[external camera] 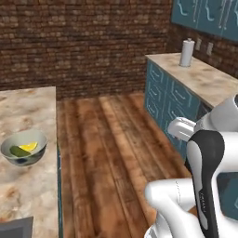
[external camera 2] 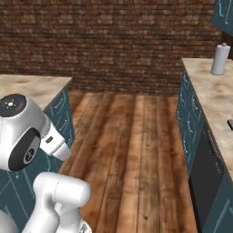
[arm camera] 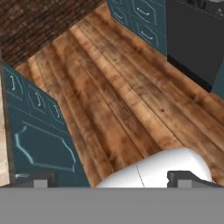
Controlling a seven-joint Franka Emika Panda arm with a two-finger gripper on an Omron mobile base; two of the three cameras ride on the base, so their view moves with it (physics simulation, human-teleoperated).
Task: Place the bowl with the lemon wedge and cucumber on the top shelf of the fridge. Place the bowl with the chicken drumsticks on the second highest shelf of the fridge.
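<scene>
The bowl with the lemon wedge and cucumber (external camera: 23,148) is pale green and stands on the marble counter (external camera: 28,195) at the left, near its right edge. My arm rises at the lower right of the left base view, well to the right of that bowl and across the aisle from it. In the hand view my gripper (arm camera: 111,179) is open with nothing between its dark fingertips (arm camera: 41,180), and it looks down over the wooden floor (arm camera: 118,87). The bowl with the chicken drumsticks and the fridge are out of view.
A paper towel roll (external camera: 186,52) stands on the right counter (external camera: 204,76) over teal cabinets. A dark dishwasher front (external camera 2: 207,175) sits in that row. A brick wall (external camera: 93,42) closes the far end of the wooden aisle. A grey sink is set into the left counter's near end.
</scene>
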